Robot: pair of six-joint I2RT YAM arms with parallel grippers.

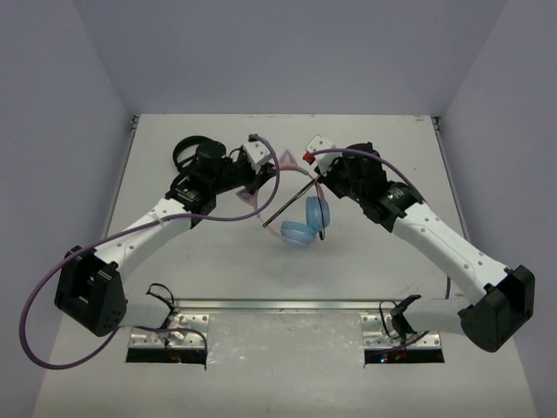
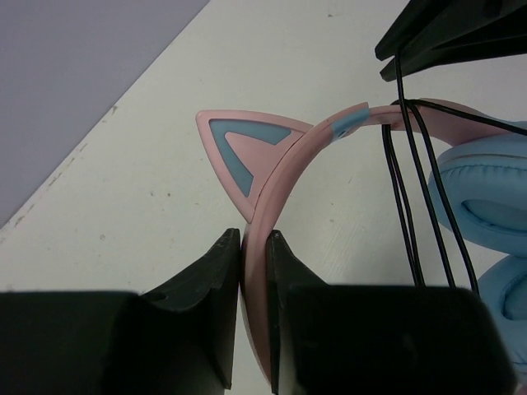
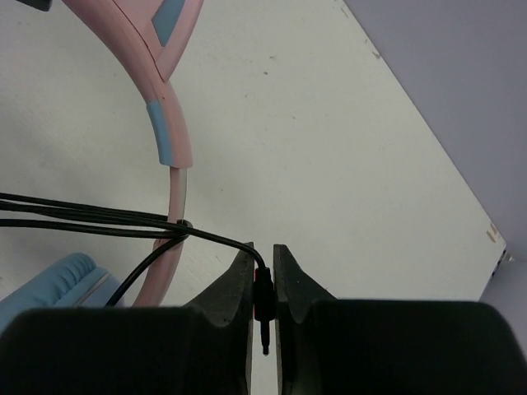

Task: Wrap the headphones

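The headphones are held up over the table's middle. Their light blue ear cups (image 1: 305,222) hang lowest. My left gripper (image 1: 251,185) is shut on the pink headband (image 2: 280,177), just below a cat ear (image 2: 243,148); the band fills the gap between the jaws at my left gripper (image 2: 254,239). My right gripper (image 1: 322,178) is shut on the plug (image 3: 263,300) at the end of the thin black cable (image 3: 82,218). Several strands of cable cross the headband (image 3: 169,140) and run taut across the band (image 2: 412,197). An ear cup (image 3: 49,284) shows at lower left.
A black ring-shaped object (image 1: 187,150) lies at the back left behind the left arm. Grey walls close in the table (image 1: 392,139) at back and sides. Purple arm cables loop over both arms. Metal mounting plates (image 1: 287,306) run along the near edge.
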